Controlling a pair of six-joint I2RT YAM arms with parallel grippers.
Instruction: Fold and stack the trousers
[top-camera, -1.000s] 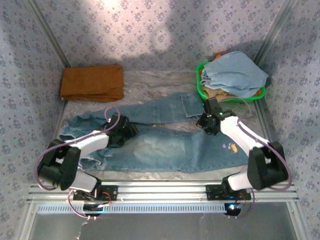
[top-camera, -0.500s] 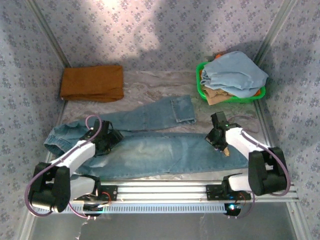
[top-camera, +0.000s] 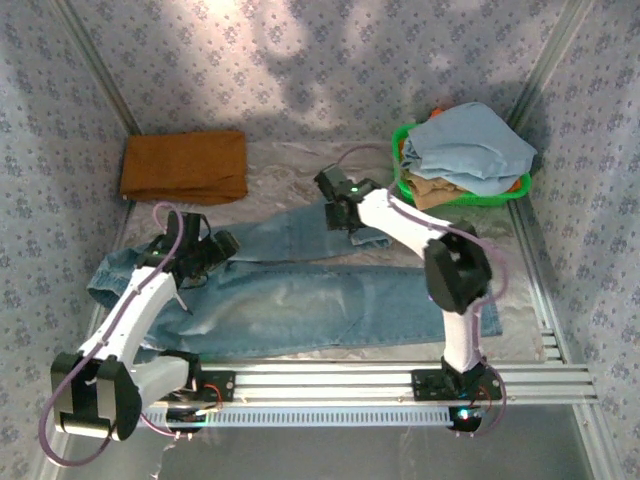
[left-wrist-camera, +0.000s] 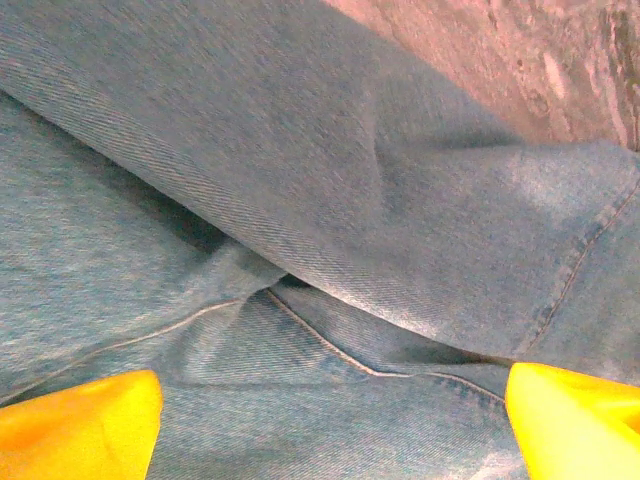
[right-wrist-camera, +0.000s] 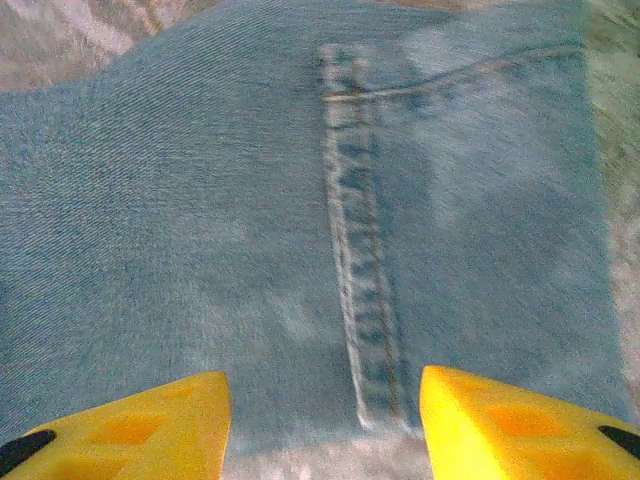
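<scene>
Both grippers empty: left gripper (top-camera: 208, 250) spread wide over the crotch seam (left-wrist-camera: 300, 310), right gripper (top-camera: 345, 210) jaws apart above the far leg's cuff (right-wrist-camera: 300, 330). The trousers (top-camera: 320, 300) lie unfolded across the table (top-camera: 290, 165), legs splayed. First fold pending; next move probably needs a closing pinch on that cuff.

Both arms (top-camera: 130, 310) are white-shelled with black joints and looping purple cables (top-camera: 157, 215); the left gripper (left-wrist-camera: 330, 425) and right gripper (right-wrist-camera: 325, 425) have yellow fingers (right-wrist-camera: 125, 430).

Unfolded blue jeans (left-wrist-camera: 300, 200) lie under the left gripper (left-wrist-camera: 330, 425), its 2 yellow fingertips (left-wrist-camera: 80, 425) spread wide over a seam.
</scene>
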